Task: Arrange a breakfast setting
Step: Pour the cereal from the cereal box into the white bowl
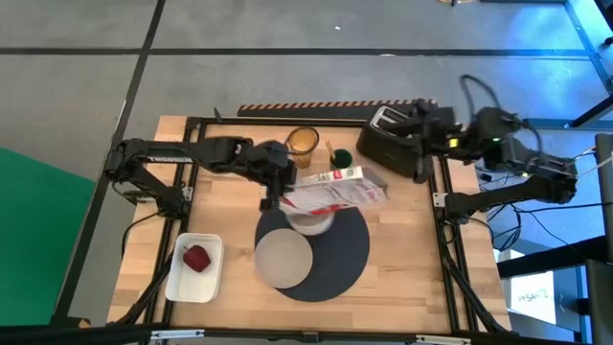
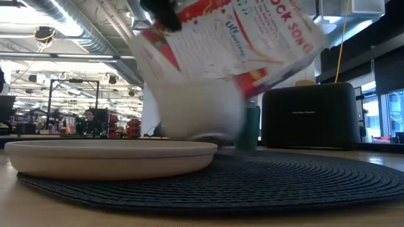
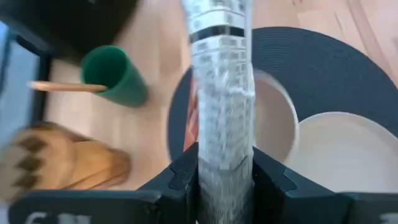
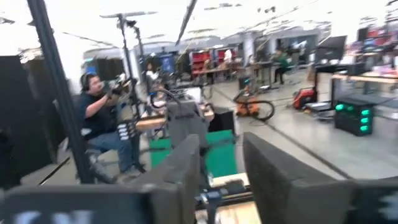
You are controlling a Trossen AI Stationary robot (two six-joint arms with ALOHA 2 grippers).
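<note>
At centre frame of the high view, the left gripper (image 1: pixel 281 192) is clenched on one end of a red-and-white carton (image 1: pixel 337 189), which lies tilted across the small white bowl (image 1: pixel 312 224). The bowl is raised above the upper part of the round dark grey mat (image 1: pixel 343 257); the flat white plate (image 1: pixel 283 258) rests on the mat's left edge, just below and left of the bowl. In the left wrist view the carton (image 3: pixel 224 93) is pinched between the two dark fingers (image 3: pixel 186 177), with the bowl (image 3: pixel 273 121), plate (image 3: pixel 339 152) and mat (image 3: pixel 323 68) beyond it. In the low view the carton (image 2: pixel 233 38) hangs over the bowl (image 2: pixel 196 107) at upper centre, the plate (image 2: pixel 110 154) lies at lower left on the mat (image 2: pixel 284 180), and the black toaster (image 2: pixel 309 116) stands at right.

Above the mat in the high view stand the amber tumbler (image 1: pixel 303 143) and a green cup (image 1: pixel 339 157) holding a thin stick. The white tray (image 1: pixel 194 267) at lower left carries a red object (image 1: pixel 197 258).

At upper right of the high view, the right gripper (image 1: pixel 407 120) hovers by the toaster (image 1: pixel 388 141). In the right wrist view its fingers (image 4: pixel 180 177) stand apart with nothing between them, pointing into the room, where a seated person (image 4: pixel 102 124) shows at left.
</note>
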